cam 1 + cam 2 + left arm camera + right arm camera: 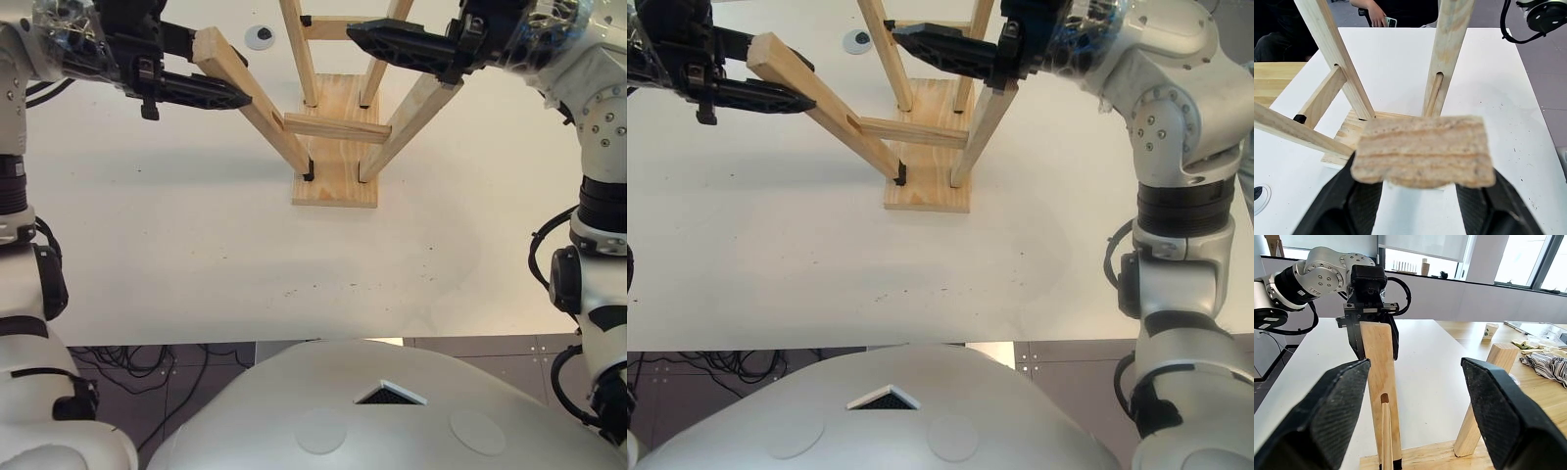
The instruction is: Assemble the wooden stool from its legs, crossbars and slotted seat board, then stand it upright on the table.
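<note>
Pale wood stool (333,127) stands inverted on the far middle of the white table (196,245), seat board (335,192) flat down and legs up. Left gripper (220,69) is clamped on the tip of the near-left leg (269,117). Right gripper (367,39) is spread wide by the near-right leg (402,132), grasping nothing.

Both eye views sit high behind the two hands, looking forward and steeply down on the bench (176,245). They share nearly the whole scene, slightly offset sideways. The left wrist view peers out from the left hand (1420,205), very near the end of the leg (1422,149) it grips, toward the stool (1347,134) beyond. The right wrist view looks level out of the right hand (1415,406), facing the left hand opposite. Both wrist views share the legs between the hands.
</note>
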`<state>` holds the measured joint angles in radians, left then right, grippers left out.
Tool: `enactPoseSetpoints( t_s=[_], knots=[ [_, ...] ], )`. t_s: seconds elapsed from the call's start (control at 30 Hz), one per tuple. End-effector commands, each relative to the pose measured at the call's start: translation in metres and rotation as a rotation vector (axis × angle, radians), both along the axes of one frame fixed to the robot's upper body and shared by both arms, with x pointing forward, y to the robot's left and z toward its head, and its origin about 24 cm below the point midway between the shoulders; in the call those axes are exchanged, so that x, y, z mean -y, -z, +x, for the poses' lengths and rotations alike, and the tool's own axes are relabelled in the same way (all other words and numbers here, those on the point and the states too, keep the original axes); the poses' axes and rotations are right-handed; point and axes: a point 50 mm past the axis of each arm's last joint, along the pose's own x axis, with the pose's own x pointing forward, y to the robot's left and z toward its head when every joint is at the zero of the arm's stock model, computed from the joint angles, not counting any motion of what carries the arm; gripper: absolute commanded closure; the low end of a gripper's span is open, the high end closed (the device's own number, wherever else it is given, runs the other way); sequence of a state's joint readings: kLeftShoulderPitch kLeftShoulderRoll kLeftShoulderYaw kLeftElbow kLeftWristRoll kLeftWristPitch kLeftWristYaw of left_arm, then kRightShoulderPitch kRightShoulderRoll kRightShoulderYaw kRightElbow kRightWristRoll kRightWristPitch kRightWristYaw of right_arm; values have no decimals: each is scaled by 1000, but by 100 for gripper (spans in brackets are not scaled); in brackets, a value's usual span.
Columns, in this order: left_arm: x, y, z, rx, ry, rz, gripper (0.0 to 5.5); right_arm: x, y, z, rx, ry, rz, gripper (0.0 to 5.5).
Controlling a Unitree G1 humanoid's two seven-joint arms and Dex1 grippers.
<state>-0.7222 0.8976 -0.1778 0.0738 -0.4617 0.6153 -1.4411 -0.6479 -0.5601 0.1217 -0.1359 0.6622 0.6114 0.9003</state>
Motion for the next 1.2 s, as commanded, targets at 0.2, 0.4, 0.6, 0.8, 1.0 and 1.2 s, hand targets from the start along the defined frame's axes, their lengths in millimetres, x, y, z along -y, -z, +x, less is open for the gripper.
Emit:
enactPoseSetpoints(
  t_s=[0.2, 0.4, 0.6, 0.8, 1.0, 1.2],
  knots=[
    [2, -1, 5, 33, 26, -7, 349, -2, 76, -11, -312, 17, -119, 208],
    [4, -2, 0, -5, 48, -57, 349, -2, 76, -11, -314, 17, -122, 208],
    [0, -7, -1, 7, 34, -71, 349, -1, 77, -11, -317, 16, -127, 208],
    [-3, -5, 2, 50, 23, -42, 349, -1, 77, -11, -317, 15, -128, 208],
    [-11, 0, 1, 32, 14, 15, 349, -1, 77, -11, -317, 15, -130, 208],
    [-15, 4, 1, 19, 9, 40, 349, -1, 78, -12, -318, 14, -130, 208]
  ],
)
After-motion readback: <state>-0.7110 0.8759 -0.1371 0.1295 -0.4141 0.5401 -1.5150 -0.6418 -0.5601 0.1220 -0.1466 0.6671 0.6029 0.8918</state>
